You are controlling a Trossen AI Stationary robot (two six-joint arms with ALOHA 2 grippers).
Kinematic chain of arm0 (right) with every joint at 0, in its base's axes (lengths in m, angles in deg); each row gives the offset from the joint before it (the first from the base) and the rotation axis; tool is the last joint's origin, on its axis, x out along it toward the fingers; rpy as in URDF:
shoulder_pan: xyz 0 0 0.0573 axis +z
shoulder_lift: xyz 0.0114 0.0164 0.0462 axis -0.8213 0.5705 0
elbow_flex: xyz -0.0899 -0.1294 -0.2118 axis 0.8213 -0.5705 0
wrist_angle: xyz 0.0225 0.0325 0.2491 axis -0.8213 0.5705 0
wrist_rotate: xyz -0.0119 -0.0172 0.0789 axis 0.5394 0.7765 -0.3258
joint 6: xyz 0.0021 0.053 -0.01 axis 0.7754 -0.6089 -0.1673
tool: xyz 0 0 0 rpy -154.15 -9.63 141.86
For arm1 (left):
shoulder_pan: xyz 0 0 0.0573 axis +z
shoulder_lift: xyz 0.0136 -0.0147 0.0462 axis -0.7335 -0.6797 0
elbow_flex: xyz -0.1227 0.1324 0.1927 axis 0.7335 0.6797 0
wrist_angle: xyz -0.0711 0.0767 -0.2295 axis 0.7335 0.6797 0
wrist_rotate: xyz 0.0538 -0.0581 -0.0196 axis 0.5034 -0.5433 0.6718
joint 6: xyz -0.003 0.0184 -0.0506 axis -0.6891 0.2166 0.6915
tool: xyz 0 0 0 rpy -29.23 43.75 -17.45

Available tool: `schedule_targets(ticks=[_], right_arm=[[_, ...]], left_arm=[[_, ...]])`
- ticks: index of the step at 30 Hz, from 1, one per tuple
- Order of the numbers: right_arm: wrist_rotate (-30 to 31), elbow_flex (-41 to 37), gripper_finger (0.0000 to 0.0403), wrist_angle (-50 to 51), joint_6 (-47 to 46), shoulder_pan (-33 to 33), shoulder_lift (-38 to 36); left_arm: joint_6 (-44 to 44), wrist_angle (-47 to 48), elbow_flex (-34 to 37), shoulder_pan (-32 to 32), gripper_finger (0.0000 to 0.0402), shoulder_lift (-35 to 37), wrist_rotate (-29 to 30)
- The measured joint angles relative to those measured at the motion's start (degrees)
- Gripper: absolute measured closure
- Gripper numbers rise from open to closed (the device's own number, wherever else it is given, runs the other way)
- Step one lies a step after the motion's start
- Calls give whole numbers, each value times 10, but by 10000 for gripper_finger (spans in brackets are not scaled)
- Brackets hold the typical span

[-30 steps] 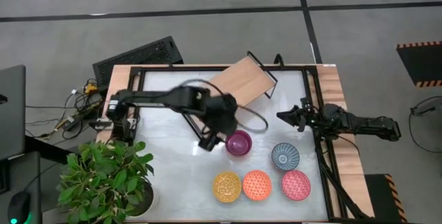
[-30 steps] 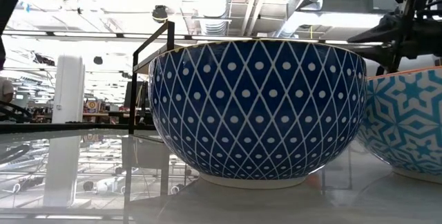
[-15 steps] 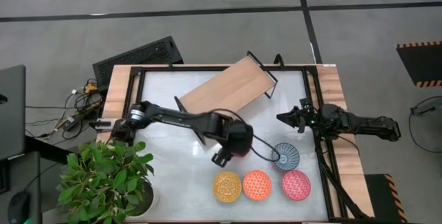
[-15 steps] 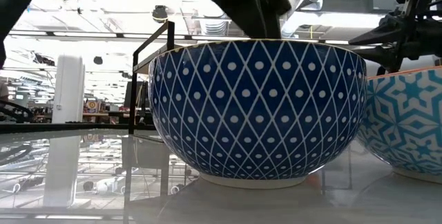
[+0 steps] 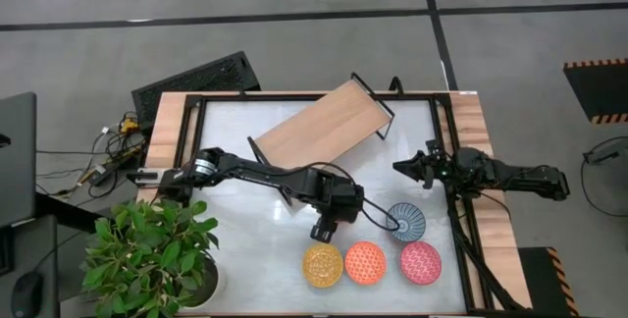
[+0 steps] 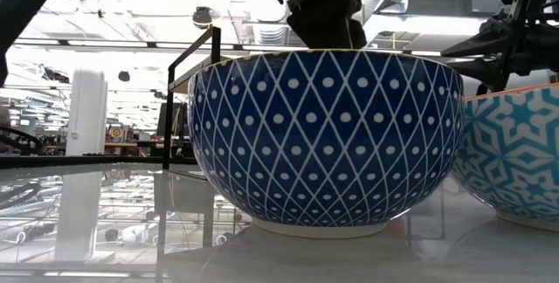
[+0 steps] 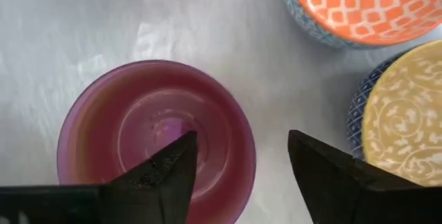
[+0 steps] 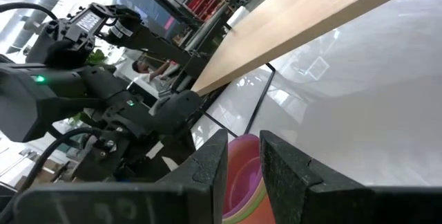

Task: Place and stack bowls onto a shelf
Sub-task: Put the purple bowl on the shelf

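Observation:
A purple bowl (image 7: 138, 127) stands on the white table. My left gripper (image 7: 242, 141) is open above it and points steeply down. One finger (image 7: 173, 169) is over the bowl's inside and the other (image 7: 324, 175) is outside its rim (image 7: 247, 156), with a gap on each side. In the high view this gripper (image 5: 339, 210) hides the bowl. Blue-white (image 5: 404, 222), yellow (image 5: 322, 265), orange (image 5: 365, 262) and pink (image 5: 420, 262) bowls stand nearby. The shelf (image 5: 324, 122) lies slanted at the far middle. My right gripper (image 5: 404, 166) waits level at the right edge, with a narrow gap between its fingers (image 8: 242, 158).
A black frame (image 5: 294, 97) runs round the table. A potted plant (image 5: 147, 259) overhangs the near left corner. The low view is filled by a blue diamond-patterned bowl (image 6: 323, 134), with a turquoise one (image 6: 515, 152) beside it. Bare white tabletop (image 5: 245, 230) lies left of the bowls.
My left gripper has come down and gone toward the table's near right. It moved from beside the purple bowl to right over it and now covers the bowl in the high view. The bowls and the shelf have stayed in place.

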Motion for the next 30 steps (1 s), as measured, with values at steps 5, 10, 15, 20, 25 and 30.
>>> schedule_targets(ticks=[5, 10, 15, 20, 25, 30], right_arm=[[0, 0, 290, 0, 0, 0, 0], [0, 0, 290, 1, 0, 0, 0], [0, -1, 290, 1, 2, 0, 0], [0, -1, 290, 1, 2, 0, 0], [0, -1, 290, 1, 2, 0, 0], [1, -2, 290, 1, 1, 0, 0]], left_arm=[[9, -5, 0, -13, 226, 0, 45], [30, -8, 3, -19, 241, 0, 39], [41, -8, 6, -20, 244, 1, 39], [59, -19, 15, -20, 244, 2, 39], [71, -45, 14, -20, 244, -10, 33], [89, -42, 16, -17, 244, -24, 3]])
